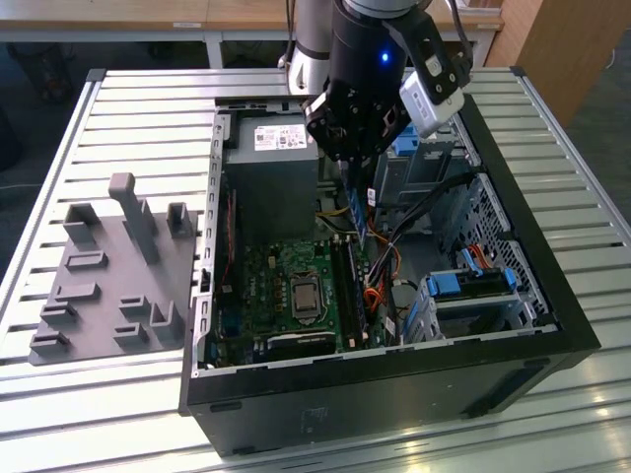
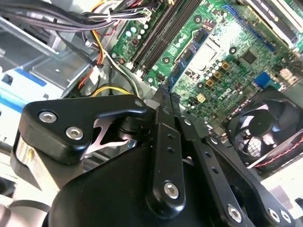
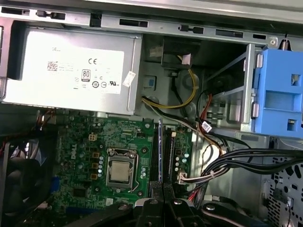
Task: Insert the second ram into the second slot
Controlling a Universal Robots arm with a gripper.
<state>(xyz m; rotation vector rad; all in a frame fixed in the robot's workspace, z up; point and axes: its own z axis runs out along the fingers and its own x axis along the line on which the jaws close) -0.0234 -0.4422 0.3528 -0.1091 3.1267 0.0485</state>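
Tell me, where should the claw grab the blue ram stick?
Pinch the second ram by its flat faces at the upper edge, from above: it's thin, standing on edge over the slots, and its lower edge must stay free.

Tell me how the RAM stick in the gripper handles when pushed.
The second ram looks thin and flat: probably light and stiff, but likely to flex or crack if pushed sideways. Held at its upper end by the gripper, it may pivot.
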